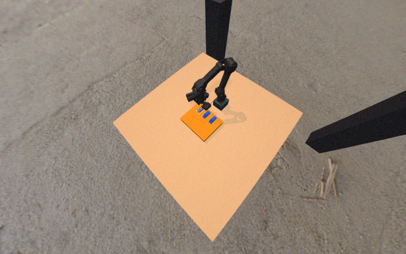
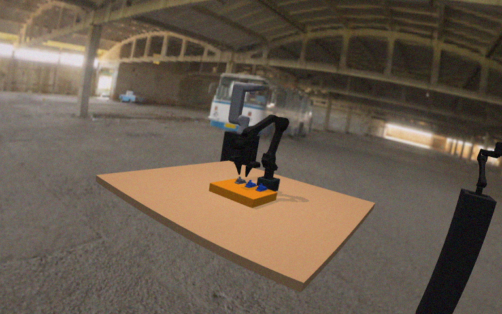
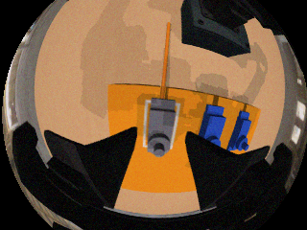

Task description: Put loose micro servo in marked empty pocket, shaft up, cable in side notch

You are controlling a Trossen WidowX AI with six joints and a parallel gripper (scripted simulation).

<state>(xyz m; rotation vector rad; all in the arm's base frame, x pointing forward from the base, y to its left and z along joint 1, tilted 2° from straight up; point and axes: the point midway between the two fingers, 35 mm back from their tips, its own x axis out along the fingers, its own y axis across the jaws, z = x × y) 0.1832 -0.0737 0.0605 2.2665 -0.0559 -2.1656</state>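
The grey micro servo (image 1: pixel 200 109) (image 2: pixel 240 180) (image 3: pixel 162 120) sits low in the marked pocket on the orange deck (image 1: pixel 199 127) (image 2: pixel 228 190) (image 3: pixel 158 182), shaft up. The pocket's white outline (image 3: pixel 145 115) shows along both sides of it. Its orange cable (image 3: pixel 166 62) runs out over the deck's edge; whether it lies in the notch is hard to tell. Whether the ears are fully flat is too small to tell. My gripper (image 2: pixel 242 174) (image 3: pixel 161 133) is open. In the wrist view its fingers stand apart from the servo on both sides; in the exterior view the tips are above it.
Two blue servos (image 1: pixel 206 114) (image 1: pixel 212 119) (image 3: pixel 213 125) (image 3: pixel 243 126) sit in a row beside the grey one, the nearer close to one finger. The arm's base (image 1: pixel 220 103) (image 2: pixel 268 183) (image 3: pixel 211 34) stands close behind the deck. Dark pillars (image 1: pixel 218 28) (image 1: pixel 371 120) stand around the table.
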